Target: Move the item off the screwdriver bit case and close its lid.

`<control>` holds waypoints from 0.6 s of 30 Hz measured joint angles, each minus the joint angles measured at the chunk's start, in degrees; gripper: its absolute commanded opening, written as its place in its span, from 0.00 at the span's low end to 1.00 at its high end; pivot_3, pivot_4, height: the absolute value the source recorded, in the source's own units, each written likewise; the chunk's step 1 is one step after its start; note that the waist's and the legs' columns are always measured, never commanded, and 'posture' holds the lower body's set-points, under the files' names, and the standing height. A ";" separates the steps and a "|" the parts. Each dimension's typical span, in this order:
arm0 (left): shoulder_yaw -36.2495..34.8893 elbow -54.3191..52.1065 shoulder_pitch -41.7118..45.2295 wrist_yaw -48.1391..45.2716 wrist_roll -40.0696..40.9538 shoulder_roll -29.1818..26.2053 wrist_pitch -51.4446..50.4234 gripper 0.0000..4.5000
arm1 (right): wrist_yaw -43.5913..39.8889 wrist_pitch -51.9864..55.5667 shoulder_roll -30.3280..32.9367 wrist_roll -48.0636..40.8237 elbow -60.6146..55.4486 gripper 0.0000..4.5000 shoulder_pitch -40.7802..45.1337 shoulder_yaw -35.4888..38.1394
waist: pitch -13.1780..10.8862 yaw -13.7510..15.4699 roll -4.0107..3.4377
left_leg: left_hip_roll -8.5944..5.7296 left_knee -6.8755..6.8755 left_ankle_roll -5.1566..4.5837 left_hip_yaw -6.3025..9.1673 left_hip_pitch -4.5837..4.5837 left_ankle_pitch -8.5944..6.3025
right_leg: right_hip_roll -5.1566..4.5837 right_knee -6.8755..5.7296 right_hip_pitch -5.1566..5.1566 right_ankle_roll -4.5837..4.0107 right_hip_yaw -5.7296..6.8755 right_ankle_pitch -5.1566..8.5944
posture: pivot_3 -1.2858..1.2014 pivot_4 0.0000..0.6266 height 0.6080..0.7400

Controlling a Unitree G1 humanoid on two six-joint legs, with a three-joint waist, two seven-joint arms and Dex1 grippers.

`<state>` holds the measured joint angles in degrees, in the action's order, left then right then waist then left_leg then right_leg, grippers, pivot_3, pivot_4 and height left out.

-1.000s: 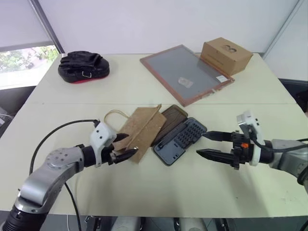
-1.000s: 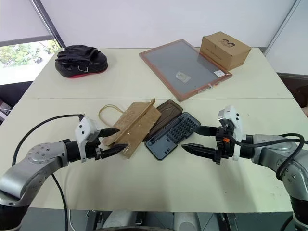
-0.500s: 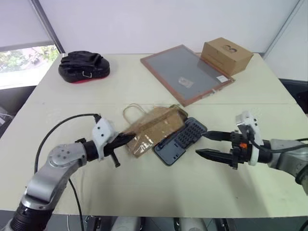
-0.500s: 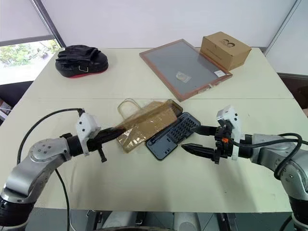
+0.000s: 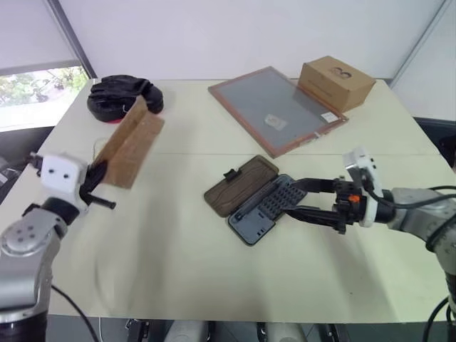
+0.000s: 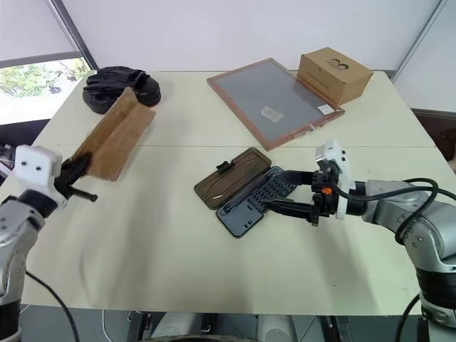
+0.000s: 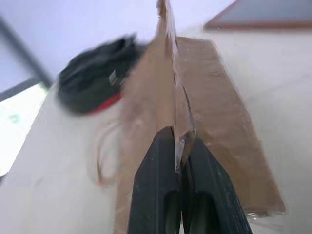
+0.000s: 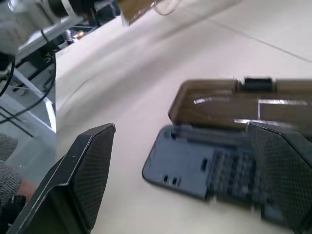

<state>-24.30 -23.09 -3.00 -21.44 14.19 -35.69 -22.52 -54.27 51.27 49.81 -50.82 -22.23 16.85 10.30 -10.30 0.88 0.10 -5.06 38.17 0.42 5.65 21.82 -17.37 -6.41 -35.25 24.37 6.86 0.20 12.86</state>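
Looking at your left side, you see the left gripper [image 7: 179, 168] pinching the kraft-paper bag [image 5: 130, 148] by its edge, lifted off the table [image 5: 178, 263], clear of the screwdriver bit case [image 5: 267, 208]. The brown lid [image 5: 241, 184] lies open flat beside the tray. Your right gripper [image 5: 296, 201] stands wide, fingers over the tray's end.

The paper bag [image 7: 195, 112] and the black bundle [image 7: 92, 80] behind it are blurred in the left wrist view — the bag's cord handle [image 7: 100, 156] barely traceable.
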 measured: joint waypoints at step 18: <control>-4.15 15.90 3.53 14.44 -10.40 6.76 8.38 0.13 | 0.10 -0.55 -0.31 1.20 2.17 1.00 0.61 -1.86 | 0.03 0.05 0.06 | -0.02 0.02 0.00 0.01 -0.01 -0.01 | -0.02 -0.06 0.02 0.00 0.02 -0.01 | 0.52 0.24 1.00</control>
<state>-28.45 -7.19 0.53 -7.00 3.78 -28.93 -14.14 -54.17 50.72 49.50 -49.62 -20.07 17.46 8.44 -10.27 0.92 0.16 -5.08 38.19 0.41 5.66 21.81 -17.38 -6.43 -35.31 24.39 6.86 0.22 12.85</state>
